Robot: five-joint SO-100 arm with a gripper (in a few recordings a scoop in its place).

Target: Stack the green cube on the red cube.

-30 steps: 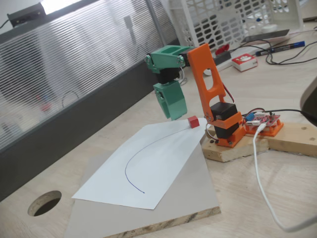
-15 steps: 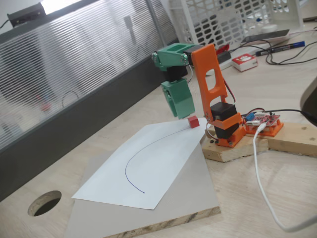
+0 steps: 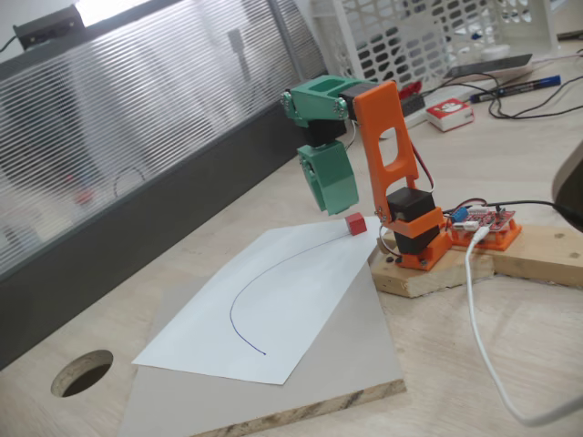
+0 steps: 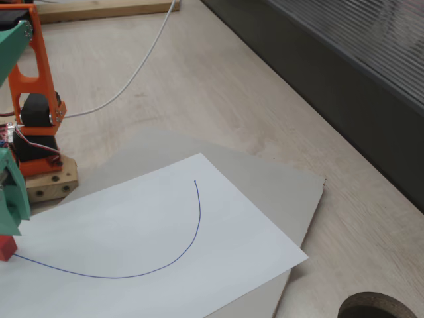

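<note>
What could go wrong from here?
1. The gripper hangs just above and beside the red cube; coming down, its green fingers could knock the cube off the end of the drawn curve.
2. I can't make out a green cube between the fingers; the stack may fail with nothing to place.
3. The red cube sits close to the arm's wooden base, leaving little room to manoeuvre.
</note>
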